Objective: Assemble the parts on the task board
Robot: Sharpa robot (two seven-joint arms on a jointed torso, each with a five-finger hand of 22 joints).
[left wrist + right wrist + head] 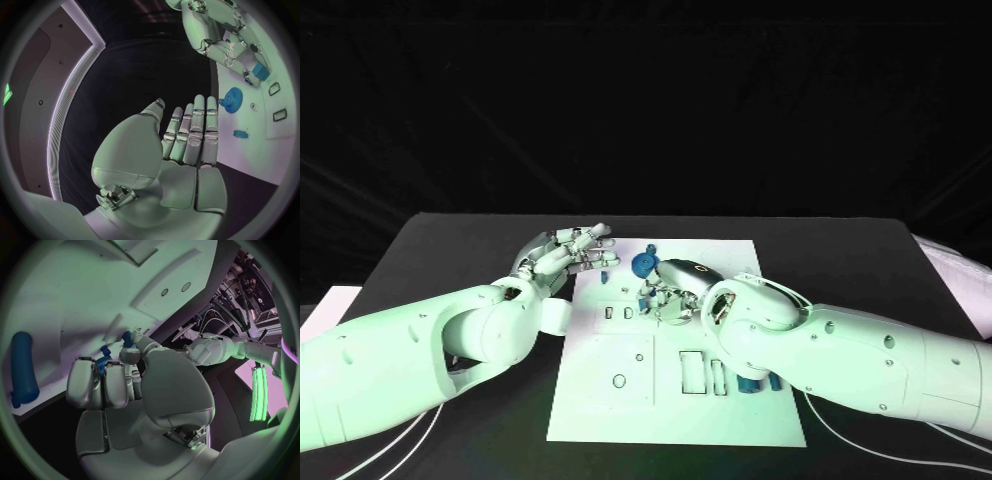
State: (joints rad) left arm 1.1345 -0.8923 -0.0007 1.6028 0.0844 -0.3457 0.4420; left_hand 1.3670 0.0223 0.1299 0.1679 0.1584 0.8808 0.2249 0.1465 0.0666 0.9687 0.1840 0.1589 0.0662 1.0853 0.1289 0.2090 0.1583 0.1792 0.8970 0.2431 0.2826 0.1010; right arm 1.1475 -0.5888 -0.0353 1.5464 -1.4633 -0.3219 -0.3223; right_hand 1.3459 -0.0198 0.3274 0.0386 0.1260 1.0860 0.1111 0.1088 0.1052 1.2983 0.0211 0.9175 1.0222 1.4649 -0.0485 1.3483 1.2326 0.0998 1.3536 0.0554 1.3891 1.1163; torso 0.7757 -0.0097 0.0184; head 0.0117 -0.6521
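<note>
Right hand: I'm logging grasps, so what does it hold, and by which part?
The right hand pinches a small blue part at its fingertips; which part of it cannot be told. The left hand holds nothing.

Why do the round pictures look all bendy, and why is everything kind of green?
Both wrist views come through a fisheye lens, so the task board edge curves in the left wrist view. Greenish light tints the arms and left hand in the head view; in the right wrist view, pink-purple light also falls by the right hand.
</note>
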